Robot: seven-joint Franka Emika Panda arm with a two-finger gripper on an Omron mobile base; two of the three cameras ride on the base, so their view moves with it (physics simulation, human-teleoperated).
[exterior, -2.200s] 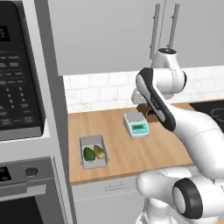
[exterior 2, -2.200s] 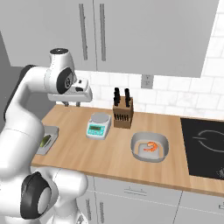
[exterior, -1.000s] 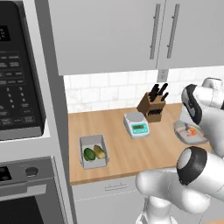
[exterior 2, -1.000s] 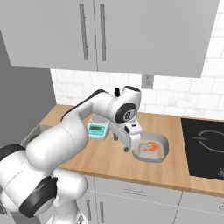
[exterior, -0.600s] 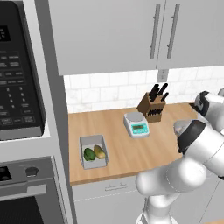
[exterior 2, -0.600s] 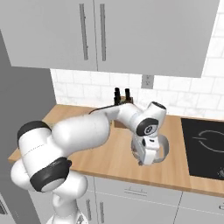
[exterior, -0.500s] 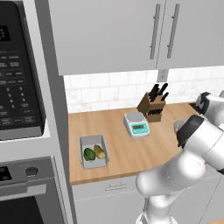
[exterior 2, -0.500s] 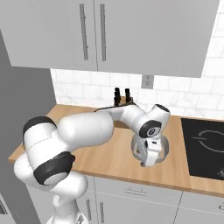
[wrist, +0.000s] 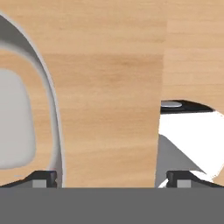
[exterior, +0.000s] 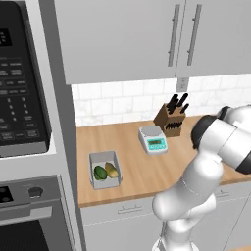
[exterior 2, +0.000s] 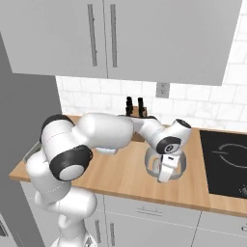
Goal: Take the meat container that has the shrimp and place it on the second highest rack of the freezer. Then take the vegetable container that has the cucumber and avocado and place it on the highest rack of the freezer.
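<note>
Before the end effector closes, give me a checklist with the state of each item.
1. End effector open: ok, fingertips stand wide apart.
2. End effector down at the meat container: ok, the hand sits low over it in the right base view.
3. Container rim between the fingertips: ok, it runs just inside one tip, in the hand view.
4. Shrimp clear of the fingertips: cannot tell, hidden.
5. Vegetable container undisturbed on the counter: ok.
6. Freezer door open: cannot tell.

No legible text (keypad blurred)
</note>
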